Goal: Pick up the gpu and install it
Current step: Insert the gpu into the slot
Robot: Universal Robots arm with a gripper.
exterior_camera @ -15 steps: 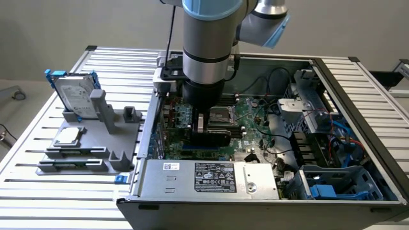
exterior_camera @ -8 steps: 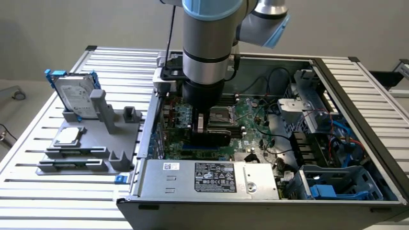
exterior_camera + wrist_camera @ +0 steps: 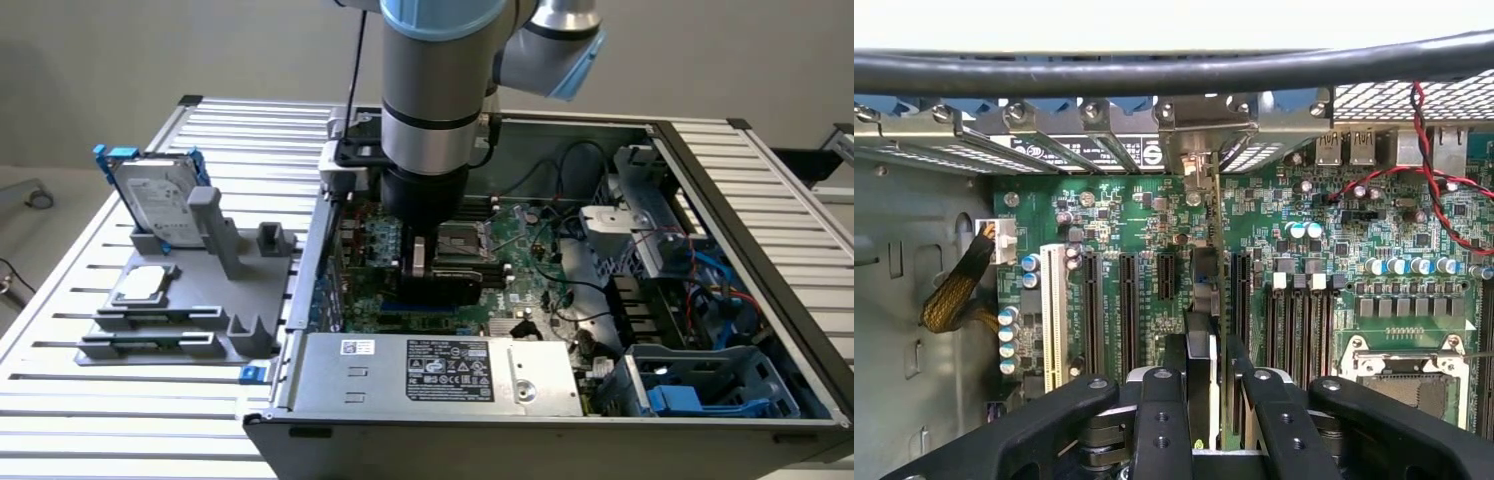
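Note:
My gripper (image 3: 430, 258) is lowered inside the open computer case (image 3: 747, 200), over the green motherboard (image 3: 514, 240). It is shut on the gpu (image 3: 1200, 345), which stands on edge between my fingers (image 3: 1159, 405). The card runs from the fingers toward the case's rear slot openings, where its silver bracket (image 3: 1199, 165) sits. It stands among the black expansion slots (image 3: 1126, 310). Whether its lower edge is seated in a slot is hidden. In the exterior view the gpu (image 3: 443, 287) shows as a black block under the wrist.
A grey fixture (image 3: 200, 300) at the exterior view's left holds a hard drive in a blue frame (image 3: 158, 195), a processor (image 3: 144, 285) and memory sticks (image 3: 150, 322). The power supply (image 3: 441, 370) lies along the case's near edge in that view. A red cable (image 3: 1434, 200) and the processor socket (image 3: 1409, 365) lie beside the slots.

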